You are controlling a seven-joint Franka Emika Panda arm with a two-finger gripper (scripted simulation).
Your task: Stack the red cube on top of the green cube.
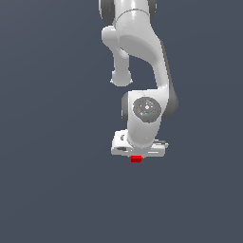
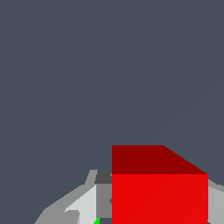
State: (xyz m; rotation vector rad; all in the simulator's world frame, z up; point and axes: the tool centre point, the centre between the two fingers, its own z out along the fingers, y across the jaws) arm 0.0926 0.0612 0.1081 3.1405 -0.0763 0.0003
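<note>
My white, glossy Panda arm (image 1: pixel 142 57) is filling the middle of the exterior view, reaching down from the upper edge over the plain dark slate-blue floor (image 1: pixel 47 190), and I am taking the arm's round grey wrist joint (image 1: pixel 146 108) as my landmark. Just under that joint my white gripper (image 1: pixel 136 155) is hanging with its flat palm block level. Directly beneath that block, touching its underside, the tiny bright red cube (image 1: pixel 136 159) is peeking out as a small red sliver; it is sitting between my fingers, though the exterior view is hiding them. In the wrist view the red cube (image 2: pixel 159 199) is looming large and close, flanked by a pale grey fingertip (image 2: pixel 83 205) on one side and a grey edge on the other, so I am grasping it. A thin sliver of the tiny bright green cube (image 2: pixel 97 221) is showing at the frame's edge beside the red cube's lower corner; I cannot tell whether the two are touching
</note>
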